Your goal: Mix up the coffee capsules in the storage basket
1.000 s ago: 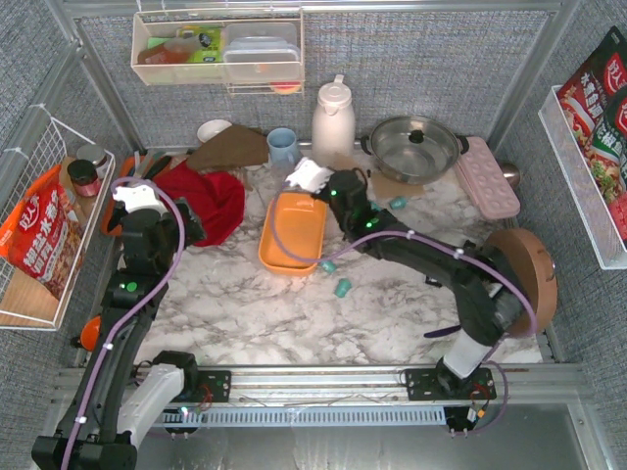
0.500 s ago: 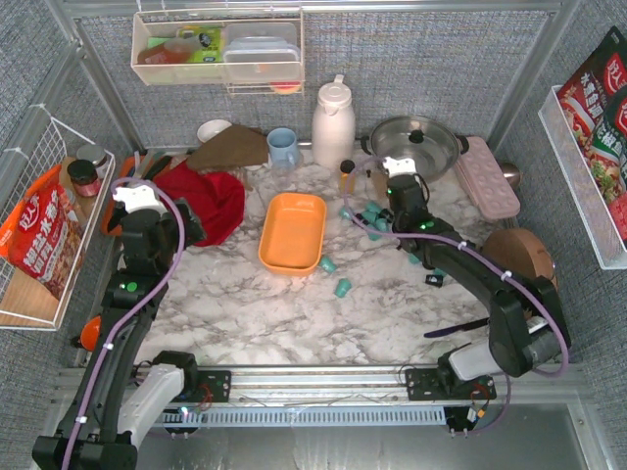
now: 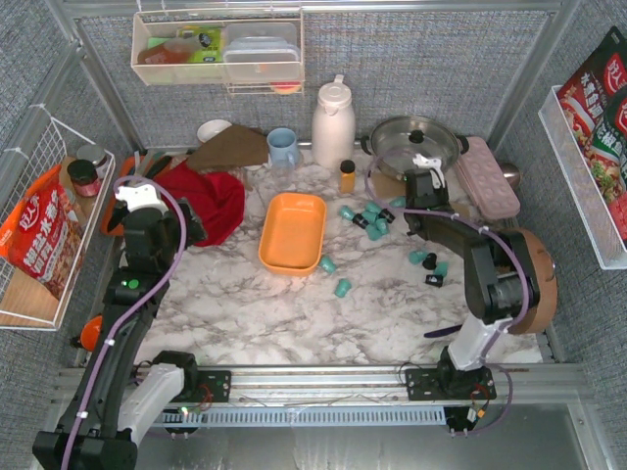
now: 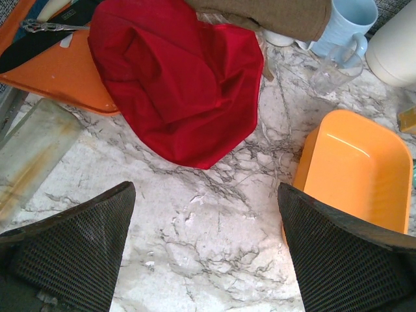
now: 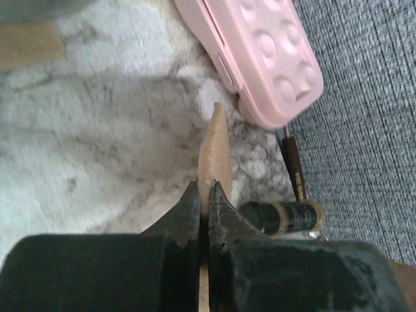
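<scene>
The orange-yellow storage basket (image 3: pixel 292 231) (image 4: pixel 351 169) lies empty on the marble table. Teal and black coffee capsules lie loose on the table to its right: a cluster (image 3: pixel 372 217), two near the basket's front corner (image 3: pixel 328 264) (image 3: pixel 342 287), and a few more (image 3: pixel 431 262) further right. My right gripper (image 3: pixel 423 176) (image 5: pixel 207 192) is beside the pot and the pink egg tray, shut, with a thin tan strip (image 5: pixel 214 149) sticking out between its tips. Left of the basket my left gripper (image 3: pixel 147 225) (image 4: pixel 205 195) hangs wide open over bare marble, holding nothing.
A red cloth (image 3: pixel 206 201) (image 4: pixel 175 78) lies left of the basket. At the back stand a blue mug (image 3: pixel 283 147), a white jug (image 3: pixel 333 122), a small amber bottle (image 3: pixel 347 176) and a steel pot (image 3: pixel 411 145). The pink egg tray (image 3: pixel 487 176) (image 5: pixel 266 58) and a brown disc (image 3: pixel 524 269) are at the right.
My right gripper swung from the basket's far end rightward to the pot and egg tray. Capsules now lie scattered right of the basket. The left arm has not moved.
</scene>
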